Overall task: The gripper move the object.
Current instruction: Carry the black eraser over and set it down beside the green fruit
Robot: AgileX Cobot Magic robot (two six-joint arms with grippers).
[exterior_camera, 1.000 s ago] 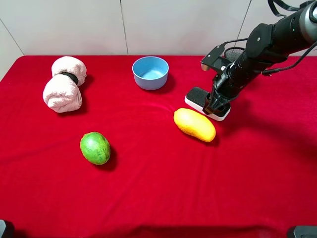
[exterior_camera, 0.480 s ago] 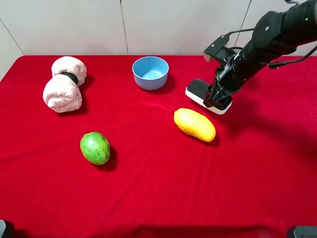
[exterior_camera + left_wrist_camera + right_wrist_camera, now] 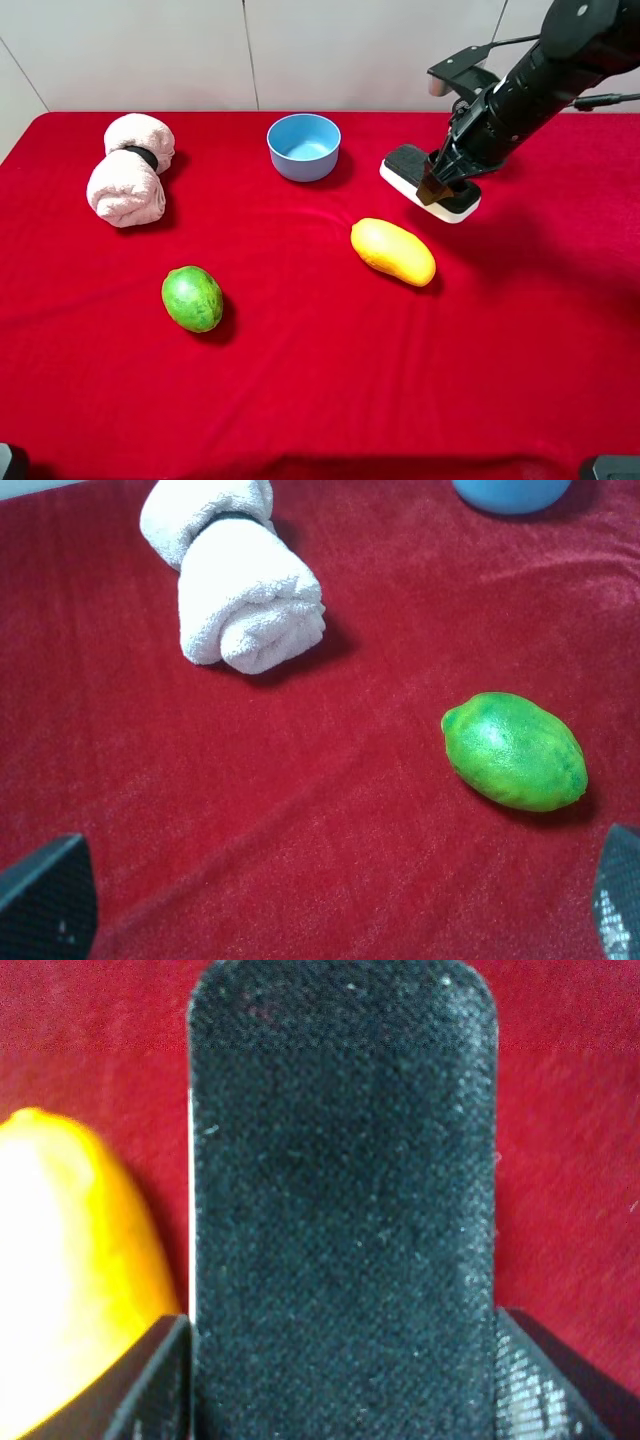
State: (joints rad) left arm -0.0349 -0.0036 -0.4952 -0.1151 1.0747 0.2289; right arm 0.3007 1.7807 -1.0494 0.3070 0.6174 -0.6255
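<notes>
The board eraser (image 3: 415,178), black felt top on a white base, is held off the red cloth at the right rear, just behind the yellow mango (image 3: 393,251). My right gripper (image 3: 440,185) is shut on its near end. In the right wrist view the black felt (image 3: 340,1190) fills the frame between the two fingers (image 3: 150,1390), with the mango (image 3: 70,1260) beside it. My left gripper shows only as two dark fingertips (image 3: 45,898) wide apart at the edges of the left wrist view, with nothing between them.
A green round fruit (image 3: 192,298) lies at the front left, also in the left wrist view (image 3: 515,751). A rolled white towel (image 3: 130,168) lies at the rear left. A blue bowl (image 3: 304,146) stands at the rear centre. Red cloth (image 3: 320,380) covers the table.
My right gripper has lifted the eraser off the cloth and carried it up and slightly right, away from the mango. Everything else stays put.
</notes>
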